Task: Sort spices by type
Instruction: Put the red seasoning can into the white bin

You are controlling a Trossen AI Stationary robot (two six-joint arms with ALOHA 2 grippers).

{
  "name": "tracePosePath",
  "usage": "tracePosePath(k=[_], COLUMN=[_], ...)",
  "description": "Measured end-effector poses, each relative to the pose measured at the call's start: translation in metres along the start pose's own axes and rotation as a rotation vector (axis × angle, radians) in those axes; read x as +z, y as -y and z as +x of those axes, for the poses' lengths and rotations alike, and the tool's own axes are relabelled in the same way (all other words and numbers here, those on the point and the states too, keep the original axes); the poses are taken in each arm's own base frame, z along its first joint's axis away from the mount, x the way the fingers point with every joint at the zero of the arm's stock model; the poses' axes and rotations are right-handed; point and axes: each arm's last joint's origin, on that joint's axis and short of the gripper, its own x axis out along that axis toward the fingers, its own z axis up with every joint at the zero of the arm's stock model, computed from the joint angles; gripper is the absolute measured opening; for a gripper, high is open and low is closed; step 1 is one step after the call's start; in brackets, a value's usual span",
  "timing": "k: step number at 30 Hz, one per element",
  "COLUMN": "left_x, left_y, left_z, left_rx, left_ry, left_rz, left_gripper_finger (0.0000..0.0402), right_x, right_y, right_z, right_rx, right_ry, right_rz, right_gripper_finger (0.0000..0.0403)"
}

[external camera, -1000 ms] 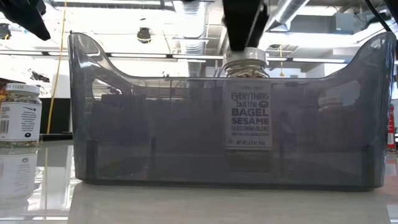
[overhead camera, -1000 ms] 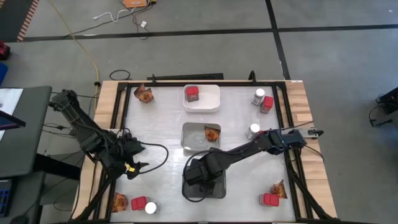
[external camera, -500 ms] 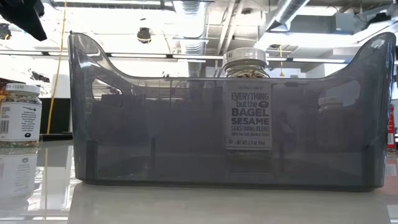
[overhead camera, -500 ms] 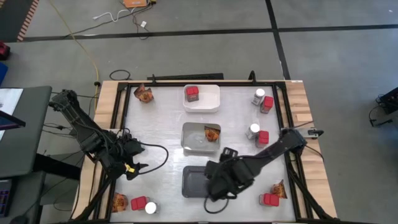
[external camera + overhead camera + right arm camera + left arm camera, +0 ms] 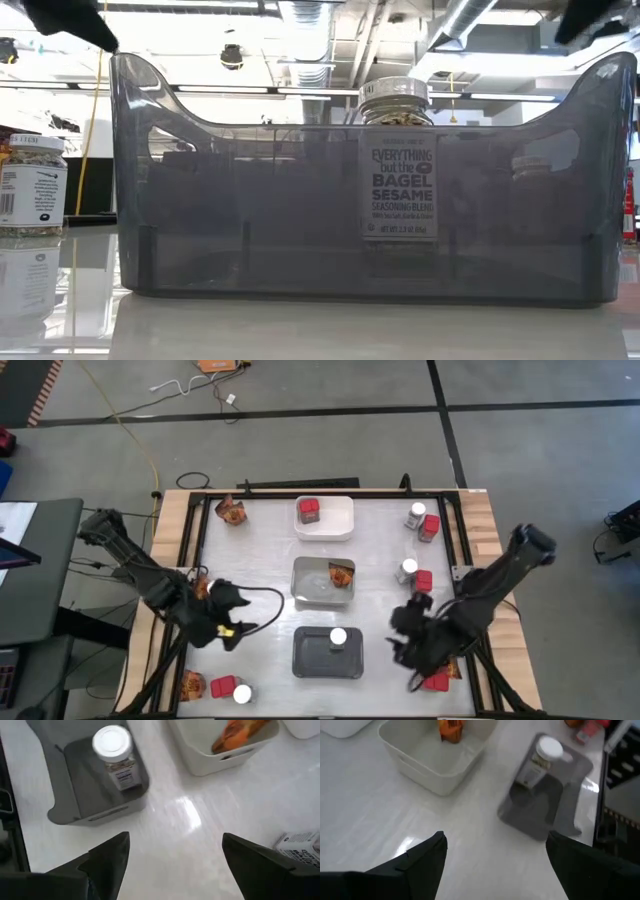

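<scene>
On the desk [image 5: 260, 560] the dark grey tray [image 5: 327, 653] stands near the front edge in the middle, and one jar with a white lid [image 5: 338, 637] stands upright inside it; in the low view its label reads "Everything but the Bagel Sesame". The right hand [image 5: 412, 650] is just to the right of this tray, above the bare desk, with its fingers [image 5: 107, 857] spread apart and nothing between them. The left hand [image 5: 228, 630] is to the left of the same tray, also released, its fingers [image 5: 425, 860] wide apart and empty. Behind the grey tray, the clear tray [image 5: 322, 581] holds one orange-brown packet [image 5: 341, 575], and the white tray [image 5: 324, 518] at the far edge holds one red box [image 5: 309, 511]. The other spices lie loose on the desk: a packet [image 5: 233, 512] at the far left corner; a jar [image 5: 416, 513] and a red box [image 5: 430, 526] touching at the far right; another jar [image 5: 407, 568] with a red box [image 5: 423, 580] beside it at the right side; a packet [image 5: 191, 684], a red box [image 5: 222, 687] and a jar [image 5: 242, 694] in a row at the near left corner; and a red box [image 5: 436, 681] with a packet [image 5: 450, 668] at the near right, partly hidden by the right arm.
</scene>
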Motion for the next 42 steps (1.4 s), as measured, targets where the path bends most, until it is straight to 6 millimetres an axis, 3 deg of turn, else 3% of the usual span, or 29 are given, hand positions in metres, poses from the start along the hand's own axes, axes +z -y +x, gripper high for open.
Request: tracePosePath(k=[5,13,17,22,31,42], left_x=[0.011,0.031,0.04,0.043,0.004,-0.06], left_y=[0.009,0.04,0.063,0.094,0.12,0.121], left_z=[0.024,0.053,0.056,0.044,0.006,-0.039], left_rx=[0.06,0.164,0.208,0.205,0.112,0.151], left_ry=[0.007,-0.126,-0.208,-0.309,-0.502,-0.626], left_rz=[-0.114,-0.174,-0.159,-0.104,-0.035,0.131], left_gripper_finger=[0.0324,0.0324,0.0324,0.0324,0.0324,0.0324], right_x=[-0.027,-0.037,-0.036,-0.035,-0.036,-0.035], right_y=[0.036,0.075,0.088,0.1,0.107,0.104], right_z=[-0.002,-0.004,-0.009,-0.013,-0.015,-0.011], right_rx=[0.072,0.082,0.088,0.095,0.107,0.118], right_ry=[0.106,0.181,0.207,0.232,0.241,0.231], right_rz=[0.023,-0.079,-0.143,-0.158,-0.135,0.042], right_gripper_finger=[0.0346,0.0346,0.0346,0.0346,0.0346,0.0346])
